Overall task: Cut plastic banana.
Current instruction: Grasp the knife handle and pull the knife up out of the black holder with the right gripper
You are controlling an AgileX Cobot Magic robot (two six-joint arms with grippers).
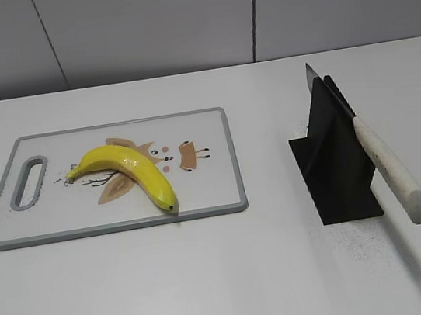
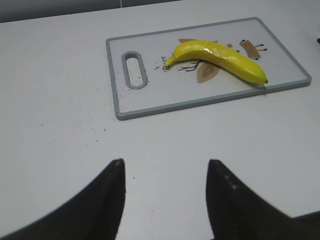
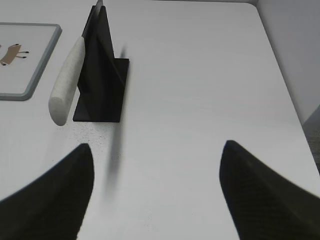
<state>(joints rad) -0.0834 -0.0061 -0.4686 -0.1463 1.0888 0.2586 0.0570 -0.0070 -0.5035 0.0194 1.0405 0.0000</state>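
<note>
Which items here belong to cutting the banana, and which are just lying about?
Belongs to the job: banana; cutting board; knife; black knife stand.
Just lying about: nothing apart from dark specks on the table.

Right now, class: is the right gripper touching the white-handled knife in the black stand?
Apart. The right wrist view shows the right gripper open over bare table, with a plain gap to the white-handled knife resting in its black stand.

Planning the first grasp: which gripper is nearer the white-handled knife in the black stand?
Right. The right gripper sits in front of the white-handled knife and its black stand; the left gripper faces the grey-rimmed cutting board, knife out of view.
</note>
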